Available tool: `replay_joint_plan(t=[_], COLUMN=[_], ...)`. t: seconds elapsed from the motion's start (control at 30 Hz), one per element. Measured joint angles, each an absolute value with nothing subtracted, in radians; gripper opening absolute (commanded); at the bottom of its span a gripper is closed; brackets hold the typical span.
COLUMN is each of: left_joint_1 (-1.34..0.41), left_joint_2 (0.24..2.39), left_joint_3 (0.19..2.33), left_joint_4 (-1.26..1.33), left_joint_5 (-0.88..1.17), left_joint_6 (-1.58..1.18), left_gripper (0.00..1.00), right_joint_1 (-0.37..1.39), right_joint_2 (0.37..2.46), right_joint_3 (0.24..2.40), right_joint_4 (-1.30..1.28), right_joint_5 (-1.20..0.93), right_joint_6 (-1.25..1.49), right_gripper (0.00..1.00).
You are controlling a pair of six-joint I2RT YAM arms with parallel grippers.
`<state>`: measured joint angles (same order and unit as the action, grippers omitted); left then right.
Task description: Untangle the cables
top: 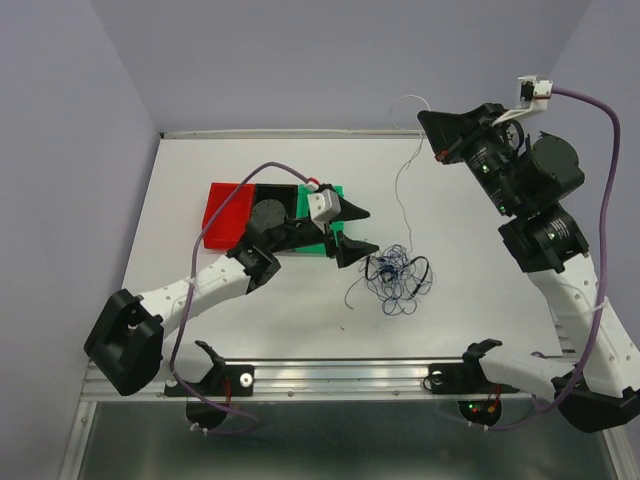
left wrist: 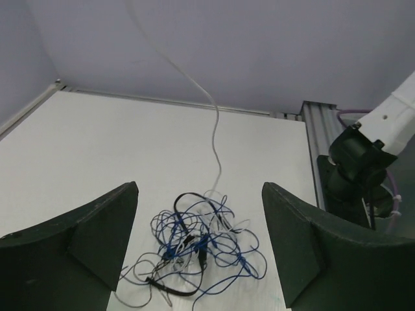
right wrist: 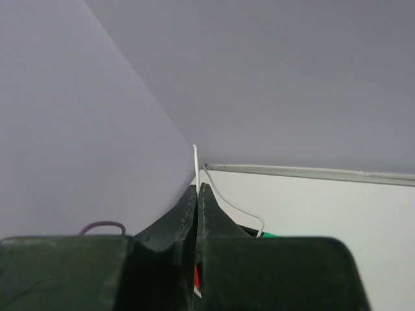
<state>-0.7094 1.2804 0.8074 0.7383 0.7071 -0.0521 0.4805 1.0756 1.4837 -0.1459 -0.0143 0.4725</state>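
The cables (top: 396, 274) lie in a loose knot of black, dark blue and white loops on the white table, right of centre. My left gripper (top: 356, 231) hangs just left of the knot, open, with nothing between its fingers. In the left wrist view the cables (left wrist: 194, 241) sit on the table between and beyond the two dark fingers (left wrist: 97, 236). A white cable (top: 397, 185) climbs out of the knot to my right gripper (top: 428, 122), raised at the back right. The right gripper (right wrist: 197, 189) is shut on the white cable (right wrist: 196, 162), which arcs above the tips and back down.
A red, black and green set of trays (top: 226, 216) stands under the left arm at the table's left-centre. The right arm's base (left wrist: 358, 162) and the metal rail (left wrist: 319, 139) bound the table's near edge. Purple walls enclose the back and sides.
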Motion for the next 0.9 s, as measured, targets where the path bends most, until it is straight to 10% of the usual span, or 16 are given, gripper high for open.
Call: replay_joint_plan(t=[0.9], left_joint_1=[-0.850], left_joint_2=[1.543], left_joint_3=[0.782], left_joint_4=[1.029], left_joint_5=[0.360], left_joint_6=[-0.127], left_gripper=[0.91], right_joint_1=[0.480], right_joint_2=[1.036], right_joint_3=[1.269], right_joint_4=[0.066], right_joint_5=[-0.027], right_joint_6=[0.539], right_gripper=[0.01])
